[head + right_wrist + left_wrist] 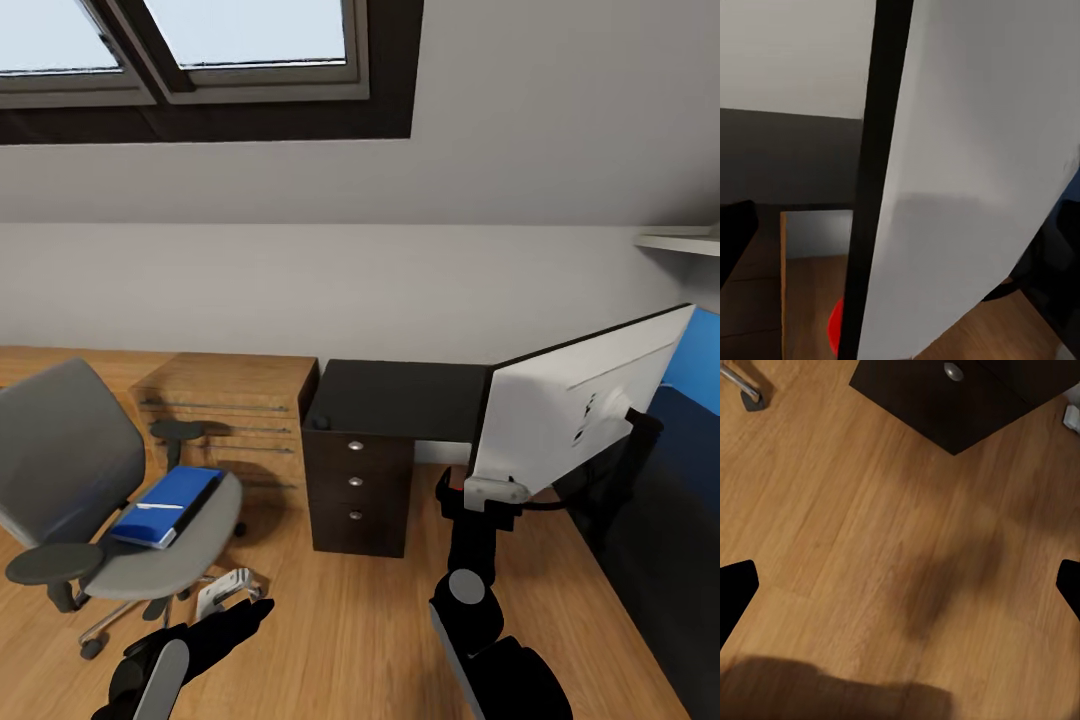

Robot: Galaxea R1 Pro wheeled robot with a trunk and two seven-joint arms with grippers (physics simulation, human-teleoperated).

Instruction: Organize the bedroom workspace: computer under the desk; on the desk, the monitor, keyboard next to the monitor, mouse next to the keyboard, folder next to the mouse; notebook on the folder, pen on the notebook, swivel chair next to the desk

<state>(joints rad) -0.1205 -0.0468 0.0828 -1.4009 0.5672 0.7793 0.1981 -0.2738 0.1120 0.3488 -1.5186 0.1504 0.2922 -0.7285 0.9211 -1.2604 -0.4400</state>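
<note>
1. Head view: the monitor (pixel 575 405) is held tilted to the right of the black desk (pixel 400 398), gripped at its lower corner by the right gripper (pixel 492 490). The blue folder (pixel 168 505) lies on the swivel chair (pixel 90 480) seat. The left gripper (pixel 235 620) hangs low over the floor (pixel 350 620).
2. Left wrist view: black fingertips (pixel 735 589) are spread wide apart, nothing between; a drawer unit (pixel 945 397) is seen.
3. Right wrist view: the monitor's white back (pixel 975 187) is seen close up; finger closure cannot be told here.

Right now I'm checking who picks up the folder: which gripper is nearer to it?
Left. The left gripper hangs over the floor just in front of the chair holding the folder; the right gripper is off at the monitor.
</note>
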